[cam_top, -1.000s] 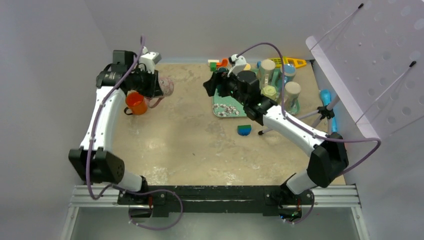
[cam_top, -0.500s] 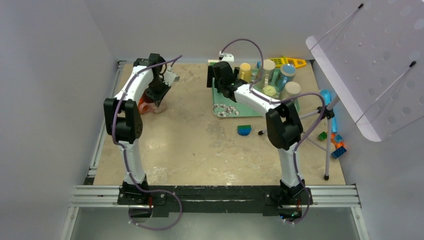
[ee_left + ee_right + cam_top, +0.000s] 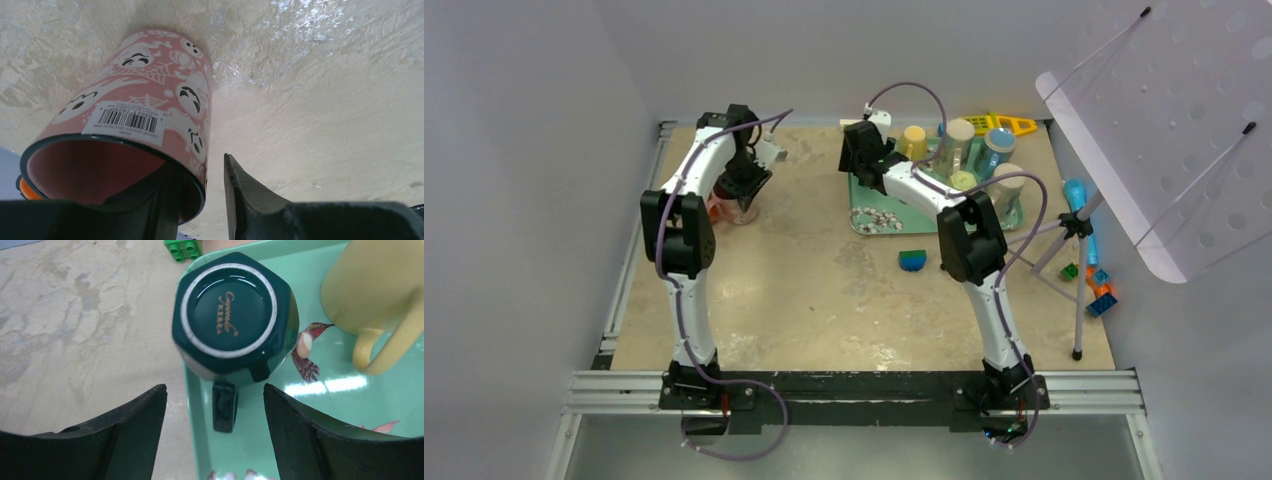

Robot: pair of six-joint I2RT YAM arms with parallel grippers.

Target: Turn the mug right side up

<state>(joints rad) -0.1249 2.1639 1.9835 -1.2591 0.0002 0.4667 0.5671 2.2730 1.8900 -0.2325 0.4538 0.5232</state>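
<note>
Two claws show. The right claw (image 3: 214,390), spread wide and empty, is tilted toward a dark green mug (image 3: 227,315) standing bottom-up on a tray (image 3: 320,440), axis upright, handle toward the gap between the jaws; this arm is the nearer. The left claw (image 3: 202,165), slightly parted, straddles the wall of a pink cup (image 3: 150,100) standing mouth-up on the surface (image 3: 325,100), its outer finger clear of the wall.

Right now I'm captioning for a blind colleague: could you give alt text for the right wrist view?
A dark green six-sided ceramic mug sits upside down on the corner of a mint-green hummingbird-print tray, handle toward the camera, with the right gripper open and not touching it. A pale yellow mug sits beside it.
</note>
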